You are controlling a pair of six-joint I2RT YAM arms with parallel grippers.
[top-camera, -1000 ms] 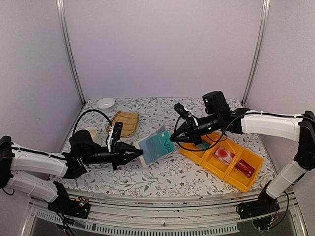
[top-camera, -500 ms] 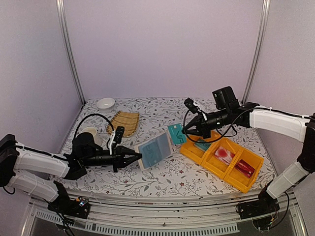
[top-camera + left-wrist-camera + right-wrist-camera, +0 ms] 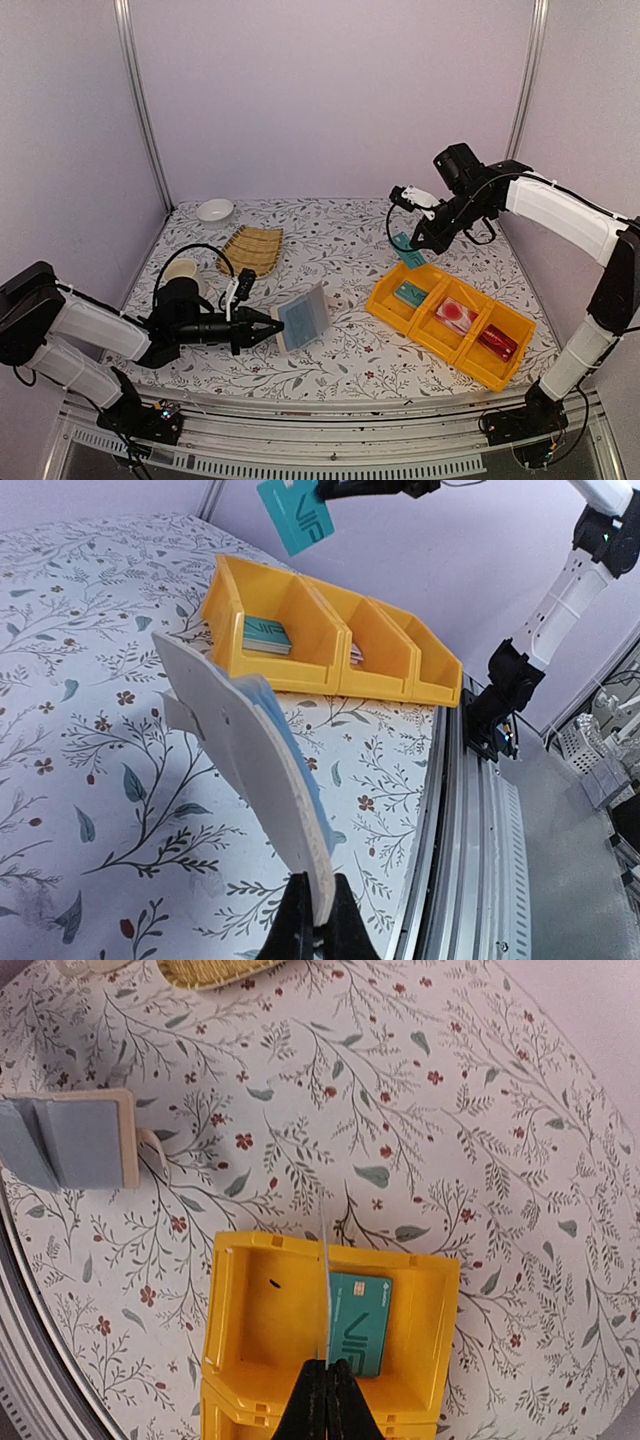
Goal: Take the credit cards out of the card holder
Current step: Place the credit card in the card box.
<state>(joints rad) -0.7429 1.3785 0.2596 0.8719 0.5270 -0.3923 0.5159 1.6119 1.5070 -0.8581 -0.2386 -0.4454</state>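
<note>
The wallet [image 3: 303,318] is seen left of centre in the overhead view, stood up on edge above the flowered tablecloth [image 3: 340,240]. It is clamped near the middle of its left edge by the closed fingers of the left gripper [image 3: 275,329]. Its grey-blue pocketed lining is turned toward the camera and framed by a narrow beige border. In the left wrist view the wallet is shown nearly edge-on as a curved beige shell with the blue lining behind it, and a small snap tab [image 3: 176,711] is seen sticking out at its left side. Whether its lower edge touches the cloth cannot be told.

A teal card [image 3: 406,253] is held in the air right of centre, pinched at its top by the closed fingers of the right gripper [image 3: 411,238]. It hangs above the left end of a yellow tray [image 3: 325,645]. In the right wrist view this card is reduced to a thin vertical line over the tray wall.

A second teal card [image 3: 358,1325] is seen lying flat in the tray's leftmost compartment. A pink-white card [image 3: 455,313] with a red circle is seen in the middle compartment, and a red object [image 3: 497,343] in the rightmost. A woven mat [image 3: 252,248] is seen in the upper left, well apart from the wallet.
</note>
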